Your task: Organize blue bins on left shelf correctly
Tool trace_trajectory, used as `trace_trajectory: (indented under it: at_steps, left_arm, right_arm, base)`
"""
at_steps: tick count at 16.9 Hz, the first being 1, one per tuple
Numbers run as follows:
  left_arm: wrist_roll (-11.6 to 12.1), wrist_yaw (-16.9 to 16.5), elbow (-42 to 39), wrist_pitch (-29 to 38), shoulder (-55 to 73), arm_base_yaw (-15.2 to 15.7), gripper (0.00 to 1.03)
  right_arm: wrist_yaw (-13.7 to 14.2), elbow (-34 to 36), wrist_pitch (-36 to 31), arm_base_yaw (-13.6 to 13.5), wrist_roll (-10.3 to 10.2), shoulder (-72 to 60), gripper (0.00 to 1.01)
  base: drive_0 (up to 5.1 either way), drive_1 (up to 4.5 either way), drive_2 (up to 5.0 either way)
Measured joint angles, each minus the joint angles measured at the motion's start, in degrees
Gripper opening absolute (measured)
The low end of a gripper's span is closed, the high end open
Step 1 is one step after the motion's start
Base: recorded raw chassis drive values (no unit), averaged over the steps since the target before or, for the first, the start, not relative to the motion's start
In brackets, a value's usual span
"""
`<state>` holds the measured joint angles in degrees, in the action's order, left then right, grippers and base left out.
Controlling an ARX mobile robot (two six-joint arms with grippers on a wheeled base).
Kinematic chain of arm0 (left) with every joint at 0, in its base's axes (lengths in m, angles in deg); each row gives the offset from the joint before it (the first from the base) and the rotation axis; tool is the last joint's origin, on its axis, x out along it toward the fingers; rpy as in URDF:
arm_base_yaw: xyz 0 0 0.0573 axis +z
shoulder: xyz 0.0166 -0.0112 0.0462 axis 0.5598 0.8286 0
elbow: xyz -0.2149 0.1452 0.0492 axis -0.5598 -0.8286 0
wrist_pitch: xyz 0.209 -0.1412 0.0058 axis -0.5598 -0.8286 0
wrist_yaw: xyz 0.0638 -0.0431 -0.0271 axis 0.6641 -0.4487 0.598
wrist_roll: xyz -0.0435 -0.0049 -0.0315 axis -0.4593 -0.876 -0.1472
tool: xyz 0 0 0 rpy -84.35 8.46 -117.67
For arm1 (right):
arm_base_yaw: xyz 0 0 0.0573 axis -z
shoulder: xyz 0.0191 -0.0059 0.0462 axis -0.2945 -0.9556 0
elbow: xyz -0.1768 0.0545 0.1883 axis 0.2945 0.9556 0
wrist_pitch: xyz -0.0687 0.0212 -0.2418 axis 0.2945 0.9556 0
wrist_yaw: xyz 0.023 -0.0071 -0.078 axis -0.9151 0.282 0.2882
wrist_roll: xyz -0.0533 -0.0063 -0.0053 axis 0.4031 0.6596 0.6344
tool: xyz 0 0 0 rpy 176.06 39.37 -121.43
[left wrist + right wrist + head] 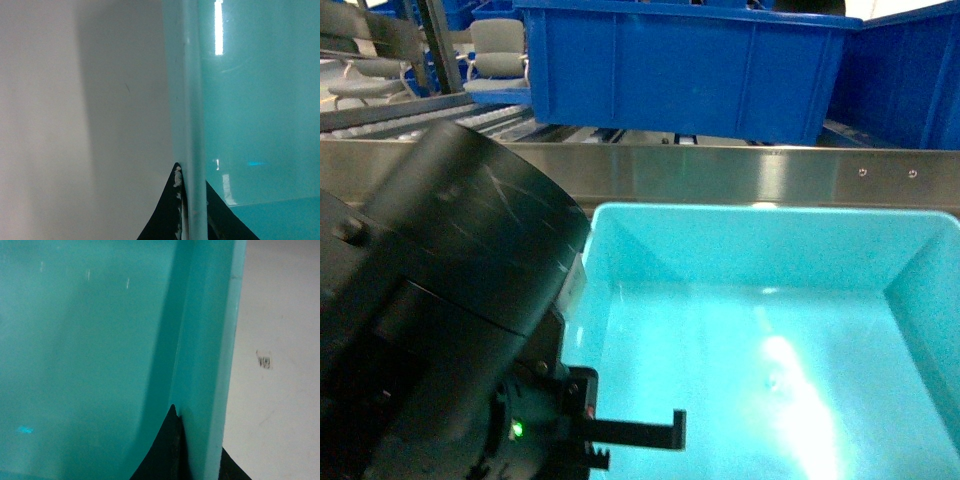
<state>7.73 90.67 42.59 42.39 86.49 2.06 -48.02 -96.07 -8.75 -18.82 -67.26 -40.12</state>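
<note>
A pale turquoise-blue bin (pixel 770 215) fills the lower head view, just in front of the left shelf's steel rail (pixel 740 175). Behind the rail, a dark blue bin (pixel 680 70) sits on the white rollers (pixel 470 118), with another dark blue bin (pixel 910 80) to its right. My left gripper (pixel 192 197) is shut on the turquoise bin's left wall (pixel 192 100), one finger inside and one outside. My right gripper (pixel 200 442) is shut on the bin's right wall (pixel 210 340) the same way. My bulky black left arm (pixel 440 300) hides the bin's left corner; the right gripper is outside the head view.
A plain white surface lies below the bin, left of the wall in the left wrist view (pixel 75 125) and right of it in the right wrist view (pixel 275 365). Office chairs (pixel 495 50) stand beyond the shelf at the far left.
</note>
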Motion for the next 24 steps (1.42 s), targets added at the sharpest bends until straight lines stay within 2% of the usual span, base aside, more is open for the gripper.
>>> trace_trajectory:
  at_steps: [3, 5, 8, 24]
  left_arm:
    - [5.5, 1.3, -1.3, 3.3, -9.5, 3.3, 0.02]
    - [9.1, 3.1, -1.6, 5.4, -15.9, 4.0, 0.02]
    - [11.7, 4.8, -3.0, 6.6, -21.3, 4.0, 0.02]
    - [12.3, 4.8, -3.3, 6.6, -21.0, 4.0, 0.02]
  right_arm:
    - [1.3, -3.9, 3.8, -2.9, -3.0, 11.6, 0.02]
    - [2.1, -6.3, 4.9, -4.0, -4.1, 19.1, 0.02]
    - [1.8, -6.5, 4.7, -4.0, -4.7, 22.5, 0.02]
    - [1.5, -6.5, 4.9, -4.0, -5.0, 22.3, 0.02]
  base:
    - [0.0, 0.00, 0.0]
    - [0.0, 0.00, 0.0]
    - [0.0, 0.00, 0.0]
    - [-4.8, 2.69, 2.7]
